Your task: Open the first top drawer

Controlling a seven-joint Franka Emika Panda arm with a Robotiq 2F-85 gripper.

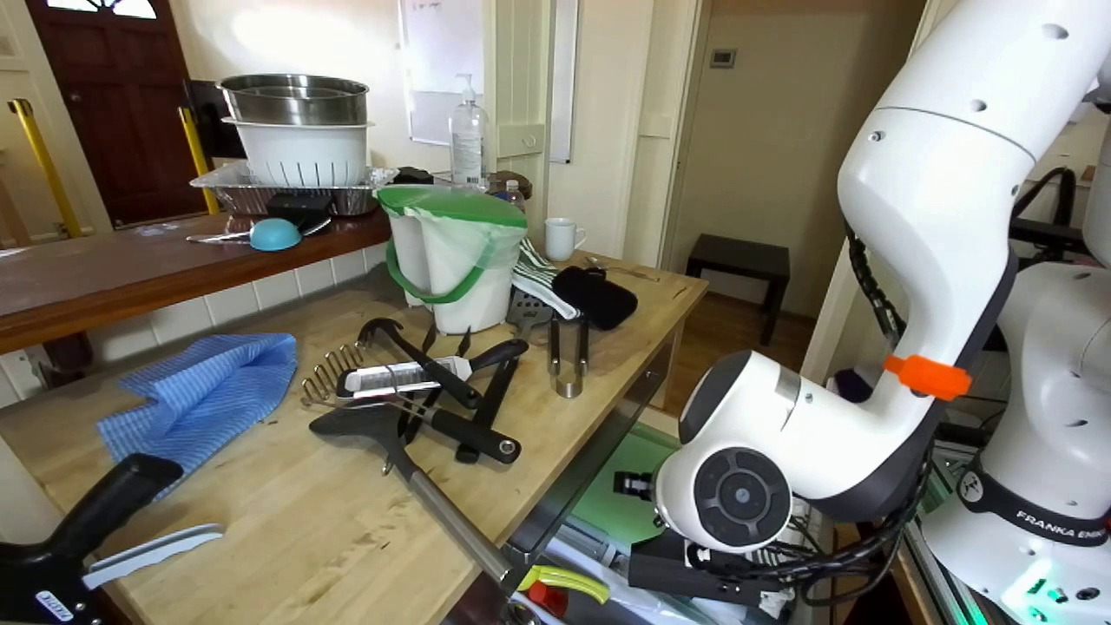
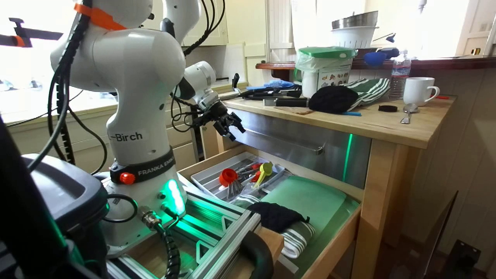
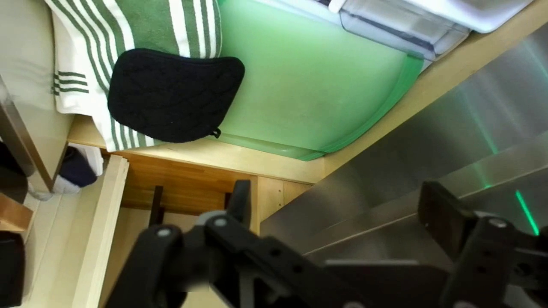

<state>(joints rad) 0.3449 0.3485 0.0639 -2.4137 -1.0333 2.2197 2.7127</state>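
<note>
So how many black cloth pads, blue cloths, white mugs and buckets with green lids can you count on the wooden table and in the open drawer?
Upper black cloth pad and lower black cloth pad: 2
Blue cloth: 1
White mug: 1
Green-lidded bucket: 1
Total: 5

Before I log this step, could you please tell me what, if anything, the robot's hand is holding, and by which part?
Nothing is held: the hand is open, its fingers apart, and the handle of the top drawer is not gripped.
</note>
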